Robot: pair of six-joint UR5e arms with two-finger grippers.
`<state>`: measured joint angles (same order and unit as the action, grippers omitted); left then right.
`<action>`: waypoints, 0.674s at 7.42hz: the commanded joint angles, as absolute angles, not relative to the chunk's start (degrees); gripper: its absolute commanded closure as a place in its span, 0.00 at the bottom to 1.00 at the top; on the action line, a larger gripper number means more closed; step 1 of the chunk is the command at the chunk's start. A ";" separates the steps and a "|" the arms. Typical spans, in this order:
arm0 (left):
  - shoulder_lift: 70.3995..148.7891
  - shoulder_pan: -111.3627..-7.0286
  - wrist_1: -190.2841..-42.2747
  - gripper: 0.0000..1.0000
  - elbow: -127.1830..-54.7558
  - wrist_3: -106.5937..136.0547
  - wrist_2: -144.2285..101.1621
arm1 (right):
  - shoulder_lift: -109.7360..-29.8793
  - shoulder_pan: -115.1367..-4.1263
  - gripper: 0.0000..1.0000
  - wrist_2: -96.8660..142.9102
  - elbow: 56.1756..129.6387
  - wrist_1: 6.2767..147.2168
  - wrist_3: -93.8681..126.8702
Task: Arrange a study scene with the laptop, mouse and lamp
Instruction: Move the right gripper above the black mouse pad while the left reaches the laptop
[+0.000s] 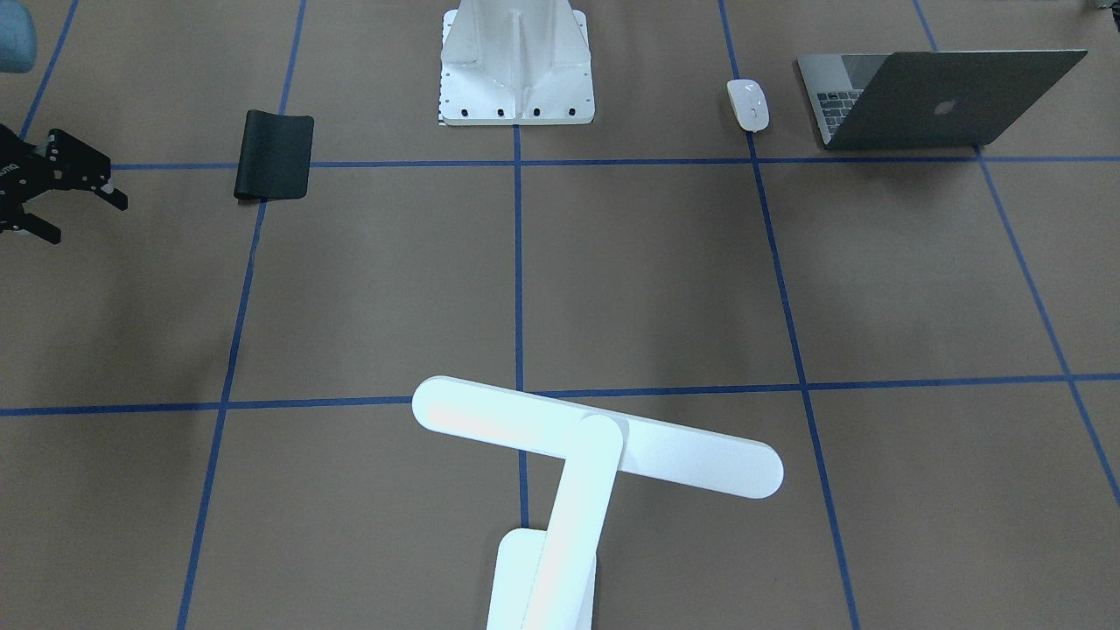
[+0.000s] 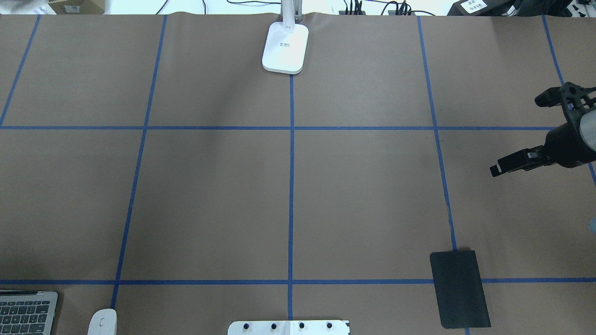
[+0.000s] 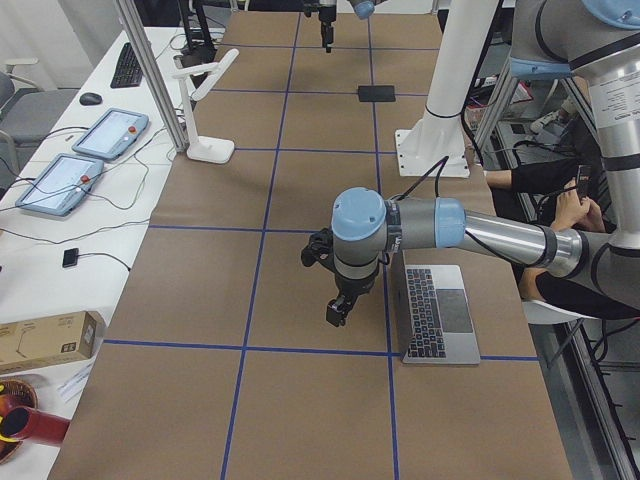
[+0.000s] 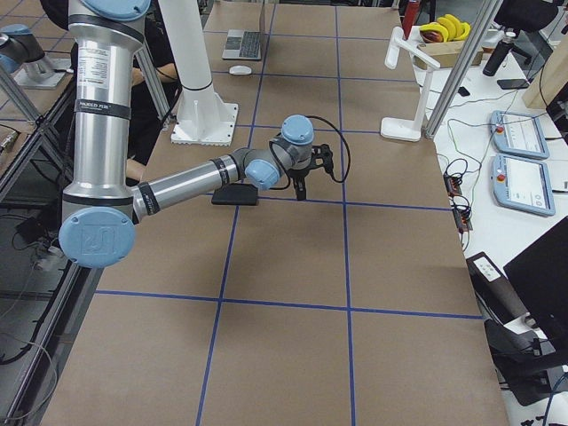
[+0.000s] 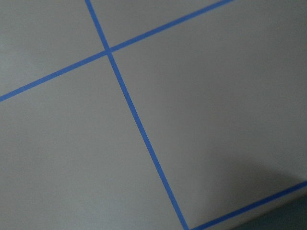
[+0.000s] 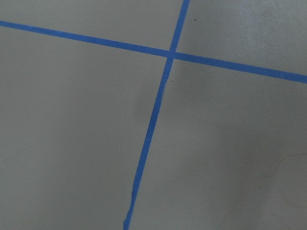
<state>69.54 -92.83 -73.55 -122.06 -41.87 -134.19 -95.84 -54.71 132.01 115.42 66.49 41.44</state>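
Note:
The dark-grey laptop (image 1: 941, 96) stands open near the robot's base on its left side; its keyboard shows in the overhead view (image 2: 25, 314). The white mouse (image 1: 748, 105) lies just beside it. The white lamp (image 1: 595, 437) stands at the far middle edge, its base (image 2: 285, 49) on the centre line. My right gripper (image 2: 517, 135) is open and empty, above the table beyond the black mat. My left gripper (image 3: 338, 310) shows only in the exterior left view, hanging beside the laptop (image 3: 437, 315); it is open. Both wrist views show taped table, the left one also a dark corner of the laptop.
A black mat (image 2: 459, 288) lies on the robot's right side. The white bolted pedestal (image 1: 516, 66) stands at the robot's edge, centre. Blue tape lines grid the brown table. Tablets and a box sit on a side table (image 3: 70, 160) past the lamp's edge.

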 commanded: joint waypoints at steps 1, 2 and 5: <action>68.82 -90.28 -71.12 0.00 -124.62 -48.64 -134.30 | -97.03 -49.24 0.05 131.04 118.47 66.18 43.59; 68.91 -88.70 -68.06 0.00 -126.02 -54.78 -134.30 | -97.03 -48.78 0.02 131.04 118.56 66.27 43.59; 68.82 -83.25 -60.93 0.00 -129.29 -58.79 -139.11 | -97.64 -48.43 0.02 131.04 118.56 66.18 42.90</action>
<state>68.85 -85.16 -63.72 -128.48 -57.16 -136.63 -97.35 -48.67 131.04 118.51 66.21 43.30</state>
